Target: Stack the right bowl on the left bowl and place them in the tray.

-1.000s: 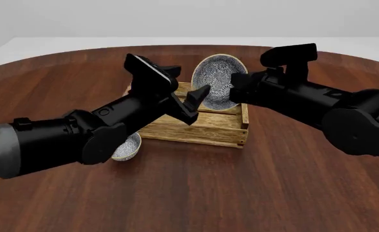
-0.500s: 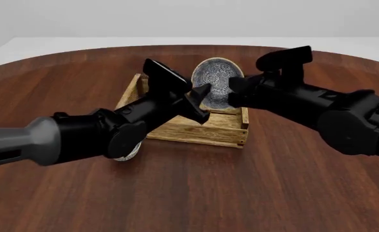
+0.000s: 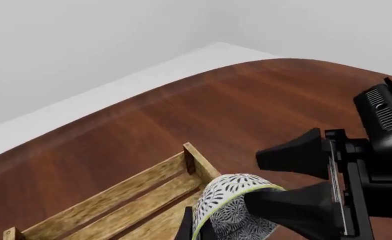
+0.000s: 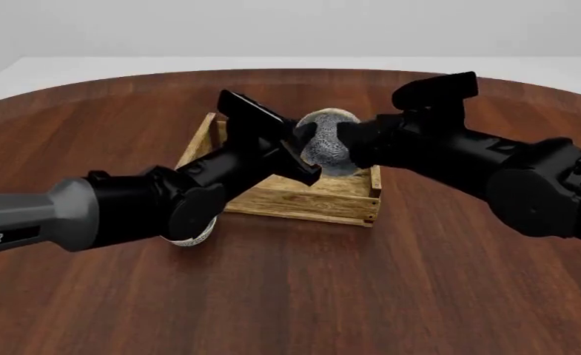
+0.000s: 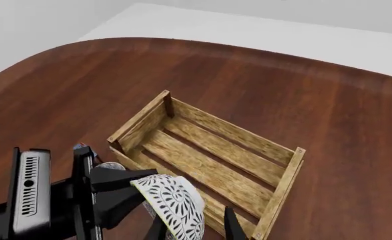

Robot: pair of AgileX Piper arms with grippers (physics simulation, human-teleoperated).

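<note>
While the right bowl (image 4: 328, 143) hangs tilted on edge over the tray (image 4: 342, 200) near the surface's (image 4: 300, 296) far edge, both pincers meet at it: right pincer (image 4: 345, 145) clamped on its rim, left pincer (image 4: 303, 151) apart around it (apparently). The left bowl (image 4: 193, 233) lies beside the tray's near left corner, under the left arm.

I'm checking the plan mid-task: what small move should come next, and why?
Probably close the left gripper on the rim. The right gripper holds one bowl on edge above the tray, while the other bowl sits on the table outside it, half hidden under the left arm. Stacking needs the held bowl passed to the left gripper.
</note>
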